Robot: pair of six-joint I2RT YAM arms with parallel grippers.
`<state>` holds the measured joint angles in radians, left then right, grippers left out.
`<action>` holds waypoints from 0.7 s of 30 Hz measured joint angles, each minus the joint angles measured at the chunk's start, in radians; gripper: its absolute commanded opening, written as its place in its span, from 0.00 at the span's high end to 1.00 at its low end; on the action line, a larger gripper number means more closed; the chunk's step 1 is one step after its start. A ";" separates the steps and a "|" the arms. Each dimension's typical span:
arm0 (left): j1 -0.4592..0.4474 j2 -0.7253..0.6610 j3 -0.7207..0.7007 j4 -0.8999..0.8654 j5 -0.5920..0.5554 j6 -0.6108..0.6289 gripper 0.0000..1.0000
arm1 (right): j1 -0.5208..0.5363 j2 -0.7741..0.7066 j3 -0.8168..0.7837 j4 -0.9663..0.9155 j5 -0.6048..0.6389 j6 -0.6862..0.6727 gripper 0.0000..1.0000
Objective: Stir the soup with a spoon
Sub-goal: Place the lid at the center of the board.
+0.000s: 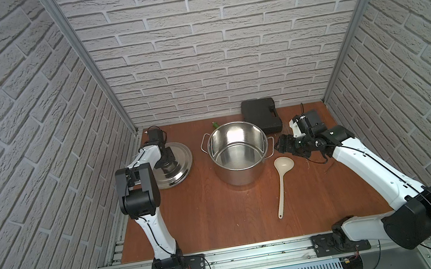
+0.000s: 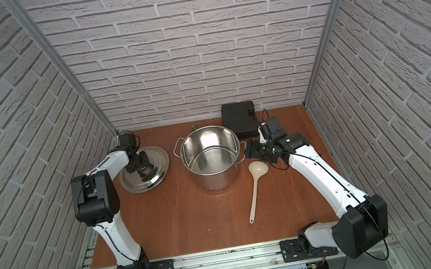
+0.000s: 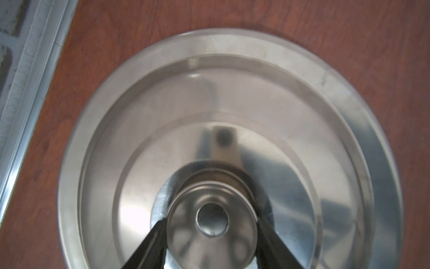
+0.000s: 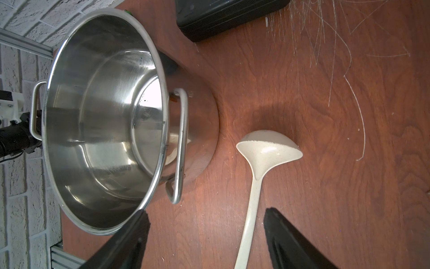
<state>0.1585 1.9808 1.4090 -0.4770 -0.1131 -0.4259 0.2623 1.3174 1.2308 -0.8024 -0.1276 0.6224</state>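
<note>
Currently a cream-white plastic ladle-shaped spoon lies flat on the reddish-brown wooden table, just right of a tall, open stainless-steel pot and apart from it. The spoon's long axis runs near to far. Its round bowl is at the far end, facing up beside the pot's right handle. Its slim handle reaches toward the near edge, slanting slightly left. The pot's inside looks shiny, and it holds no soup.

On the right arm, the black fingers are spread wide and hold nothing. They hover well above the table just beyond the far end of the spoon's bowl, close to the pot's right handle, so the spoon lies to their near side. In the right wrist view the spoon's handle runs out between the two spread fingers.

On the left arm, the fingers press on either side of the knob of a round stainless-steel lid, which sits on the table left of the pot, well apart from the spoon.

A closed black plastic case sits at the far side, behind the pot.

The right arm is clearly nearer. It would probably need to draw back toward the near side, along the handle, and lower to pinch it.
</note>
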 measured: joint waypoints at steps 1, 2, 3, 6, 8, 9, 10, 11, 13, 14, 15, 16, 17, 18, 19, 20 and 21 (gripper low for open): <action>0.000 0.001 0.000 0.003 -0.003 0.000 0.77 | 0.000 0.003 -0.002 0.003 0.000 0.000 0.19; 0.000 0.002 0.000 0.006 -0.005 0.000 0.60 | 0.000 0.003 -0.006 0.006 0.000 0.002 0.19; 0.000 0.002 0.000 0.008 -0.006 -0.001 0.47 | 0.000 0.004 -0.010 0.006 0.000 0.003 0.18; 0.000 0.002 -0.006 0.021 -0.008 -0.008 0.14 | 0.002 0.003 -0.026 0.008 0.000 0.010 0.18; 0.000 0.001 -0.017 0.037 -0.007 -0.017 0.02 | 0.002 0.002 -0.044 0.008 0.000 0.016 0.18; 0.000 -0.001 -0.022 0.041 -0.006 -0.025 0.02 | 0.002 0.001 -0.057 0.007 0.000 0.018 0.18; 0.000 -0.004 -0.025 0.042 -0.005 -0.029 0.02 | 0.002 -0.003 -0.069 0.006 0.000 0.021 0.18; 0.000 -0.009 -0.026 0.039 -0.006 -0.032 0.02 | 0.002 -0.008 -0.085 0.005 0.000 0.024 0.19; 0.000 -0.030 -0.027 0.039 -0.009 -0.044 0.02 | 0.003 -0.027 -0.114 0.005 0.000 0.034 0.20; -0.002 -0.053 -0.032 0.039 -0.012 -0.049 0.02 | 0.005 -0.041 -0.132 0.004 0.000 0.040 0.21; -0.006 -0.084 -0.037 0.036 -0.017 -0.055 0.02 | 0.010 -0.056 -0.149 0.003 0.002 0.048 0.22; -0.009 -0.115 -0.040 0.032 -0.023 -0.061 0.02 | 0.016 -0.073 -0.165 -0.002 0.005 0.056 0.22; -0.012 -0.158 -0.043 0.028 -0.030 -0.071 0.02 | 0.027 -0.090 -0.182 -0.004 0.011 0.064 0.23; -0.016 -0.201 -0.045 0.026 -0.035 -0.076 0.02 | 0.043 -0.109 -0.202 -0.007 0.019 0.075 0.25; -0.021 -0.249 -0.048 0.026 -0.041 -0.085 0.02 | 0.059 -0.122 -0.219 -0.010 0.023 0.085 0.27; -0.029 -0.299 -0.053 0.029 -0.046 -0.093 0.02 | 0.081 -0.135 -0.240 -0.011 0.030 0.099 0.33; -0.039 -0.358 -0.061 0.031 -0.050 -0.099 0.02 | 0.103 -0.144 -0.262 -0.014 0.037 0.114 0.35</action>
<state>0.1200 1.6230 1.3476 -0.4465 -0.1627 -0.5247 0.3656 1.1732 0.9691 -0.8162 -0.0906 0.7364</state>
